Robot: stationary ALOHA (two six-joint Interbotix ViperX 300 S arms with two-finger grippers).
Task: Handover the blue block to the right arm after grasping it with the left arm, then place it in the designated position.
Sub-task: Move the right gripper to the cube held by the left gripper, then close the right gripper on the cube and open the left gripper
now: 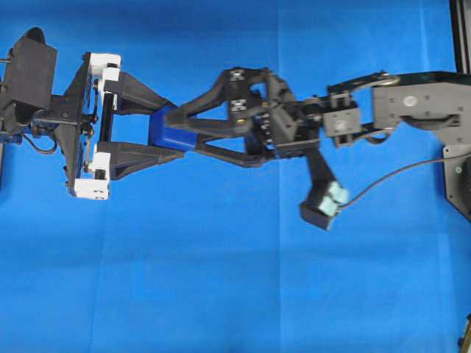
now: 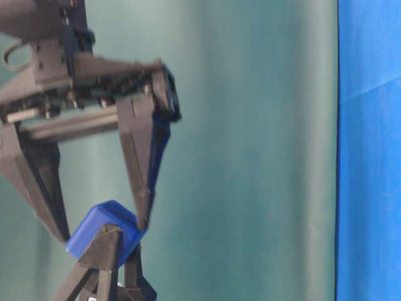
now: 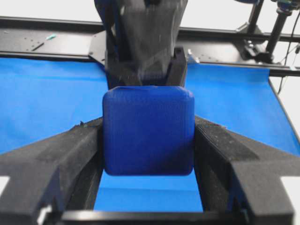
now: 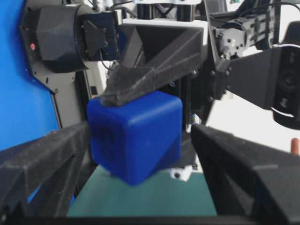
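Handover step: blue block (image 1: 163,131) held aloft, clamped in left claw (image 1: 176,134); right claw (image 1: 180,129) spread wide, straddling block without contact, so centre it, clench squarely on free faces, then release left.

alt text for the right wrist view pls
The blue block hangs mid-frame, pinched by the left gripper, one dark padded finger lying across its top. The right gripper's open fingers flank it on both sides with visible gaps.

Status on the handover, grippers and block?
Left gripper clamped on blue block, held above the cloth. Right gripper open, fingers straddling block, not closed. Nothing in the way.
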